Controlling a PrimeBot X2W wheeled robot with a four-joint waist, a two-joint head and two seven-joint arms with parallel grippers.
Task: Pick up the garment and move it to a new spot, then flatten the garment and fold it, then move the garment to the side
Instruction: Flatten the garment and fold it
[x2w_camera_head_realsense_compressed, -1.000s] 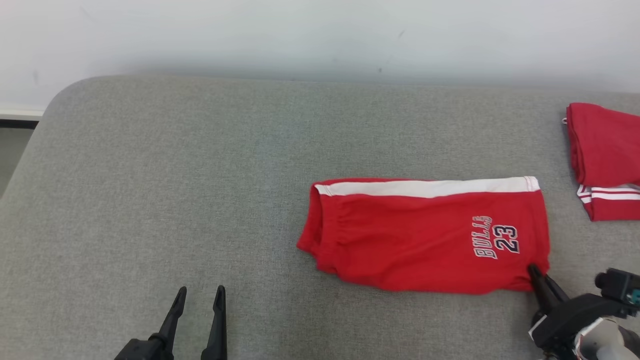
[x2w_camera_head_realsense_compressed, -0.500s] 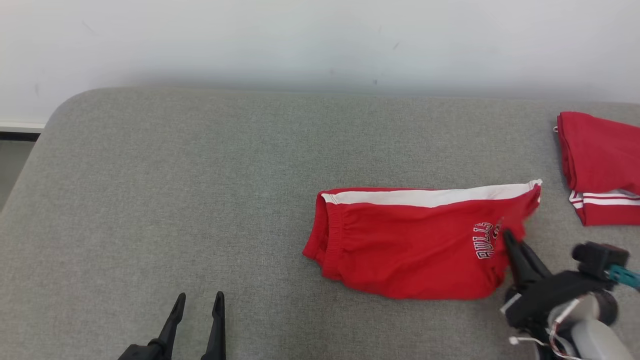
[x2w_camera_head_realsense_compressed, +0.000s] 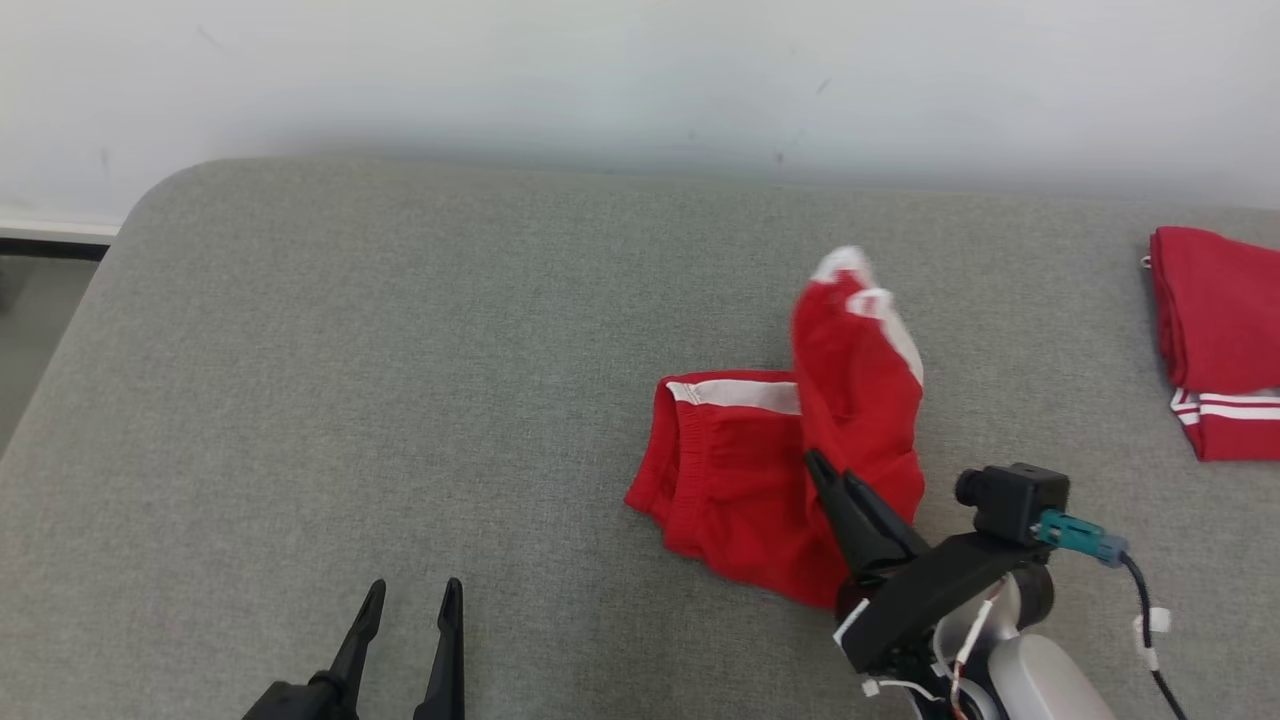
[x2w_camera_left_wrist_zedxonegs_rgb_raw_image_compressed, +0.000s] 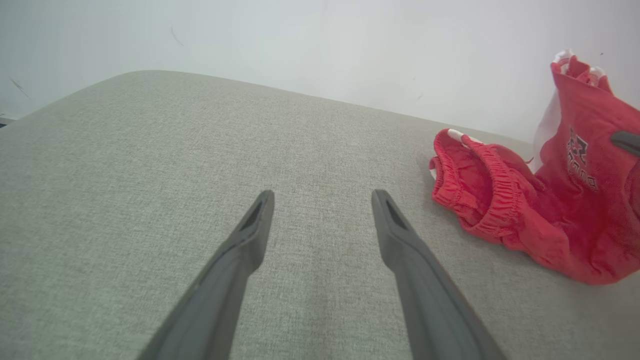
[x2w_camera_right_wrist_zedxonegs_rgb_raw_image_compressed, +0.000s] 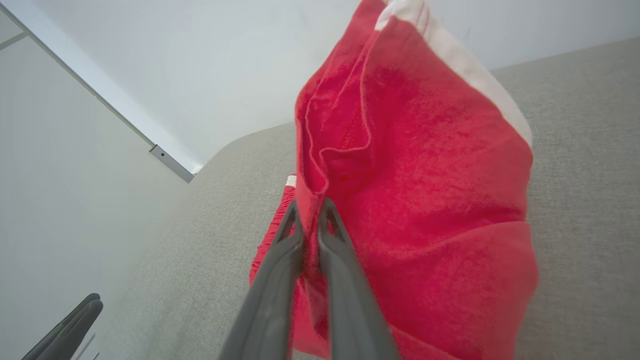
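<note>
Pinching one edge of the red shorts, the right pincer holds that end up, while the waistband lies on the grey surface. The left pincer hangs open, touching nothing. The shorts could slip out, since only a small bit is pinched.

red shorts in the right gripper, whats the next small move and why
Probably carry the right gripper toward the robot's left and lower its pinched hem over the waistband. It is shut on the red shorts, whose leg end stands raised while the waistband end lies on the grey cushion, so the fold looks half made.
</note>
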